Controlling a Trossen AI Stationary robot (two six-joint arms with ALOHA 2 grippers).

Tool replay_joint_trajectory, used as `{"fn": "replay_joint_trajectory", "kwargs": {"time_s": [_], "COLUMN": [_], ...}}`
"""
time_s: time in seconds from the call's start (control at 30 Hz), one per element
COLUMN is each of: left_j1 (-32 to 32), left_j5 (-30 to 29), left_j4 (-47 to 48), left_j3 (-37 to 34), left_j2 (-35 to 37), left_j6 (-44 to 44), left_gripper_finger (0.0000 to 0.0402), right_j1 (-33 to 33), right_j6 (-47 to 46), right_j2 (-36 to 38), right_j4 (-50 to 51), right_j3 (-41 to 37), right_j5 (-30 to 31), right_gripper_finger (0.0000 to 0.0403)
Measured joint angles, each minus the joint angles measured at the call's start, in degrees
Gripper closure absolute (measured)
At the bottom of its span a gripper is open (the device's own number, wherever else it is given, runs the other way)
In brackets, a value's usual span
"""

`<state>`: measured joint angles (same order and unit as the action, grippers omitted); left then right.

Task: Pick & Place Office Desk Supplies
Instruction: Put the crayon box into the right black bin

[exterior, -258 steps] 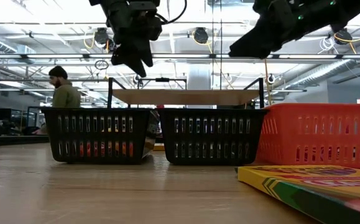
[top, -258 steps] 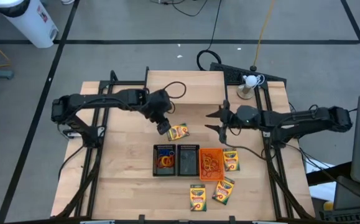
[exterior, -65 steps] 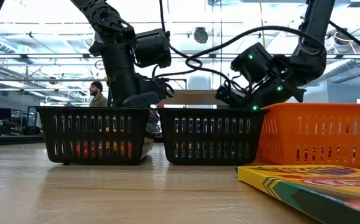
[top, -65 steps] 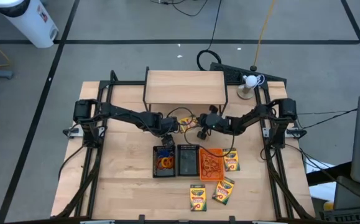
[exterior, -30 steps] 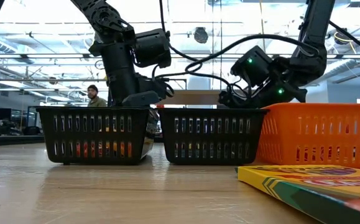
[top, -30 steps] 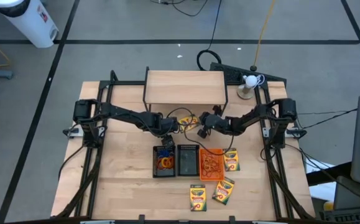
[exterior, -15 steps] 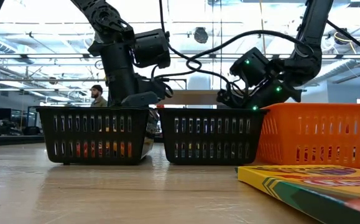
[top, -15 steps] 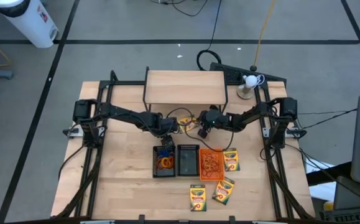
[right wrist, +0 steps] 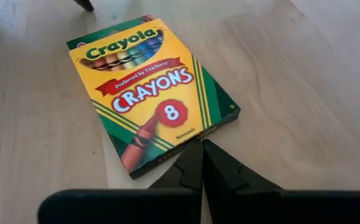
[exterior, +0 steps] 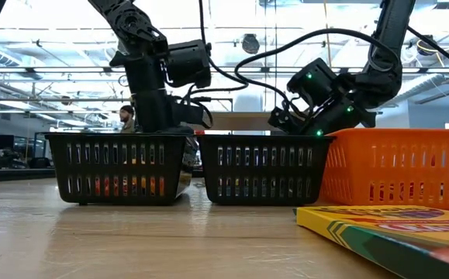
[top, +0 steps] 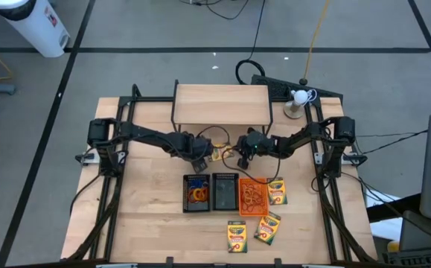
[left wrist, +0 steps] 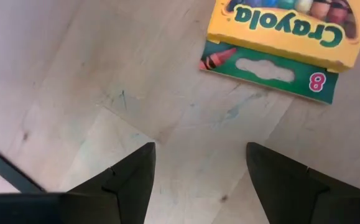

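— Where is the crayon box (right wrist: 153, 91) found?
— Flat on the table (top: 148, 216), just beyond the black mesh trays (top: 197, 192), between both grippers.
— How are the fingers set?
— The left gripper (left wrist: 199, 177) is held above the wood beside the box, fingers apart. The right gripper (right wrist: 201, 163) is pressed against the box's edge, fingers together.

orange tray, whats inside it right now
From above, the orange tray holds a loose tangle of thin rubber bands, mostly orange. In the low view its slotted wall hides them, and what lies beneath the tangle cannot be seen.
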<state>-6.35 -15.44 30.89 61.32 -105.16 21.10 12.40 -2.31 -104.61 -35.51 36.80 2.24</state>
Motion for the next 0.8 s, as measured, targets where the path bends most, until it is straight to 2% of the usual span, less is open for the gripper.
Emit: {"fn": "replay_joint_trajectory", "kwargs": {"time_s": [0.27,0.43,0.8], "left_j1": [-0.5,-0.8,-4.1], "left_j5": [0.8,5.3,14.8], "left_j4": [-4.8,-8.2,-8.0], "left_j3": [0.0,0.0,0.0], "left_j2": [0.0,0.0,0.0], "left_j6": [-1.1,-0.6,8.0], "left_gripper_finger": [0.0151,0.0151,0.0151], "right_j1": [-0.1,-0.2,-0.2], "right_j6": [0.0,0.0,0.0], "right_j2": [0.0,-0.1,-0.1], "right_j4": [-0.8,-1.9,-2.2], "right_j3": [0.0,-0.1,-0.1], "right_j5": [-0.5,-2.6,-2.7], "right_gripper_finger": [0.0403,0.0403,0.0403]}}
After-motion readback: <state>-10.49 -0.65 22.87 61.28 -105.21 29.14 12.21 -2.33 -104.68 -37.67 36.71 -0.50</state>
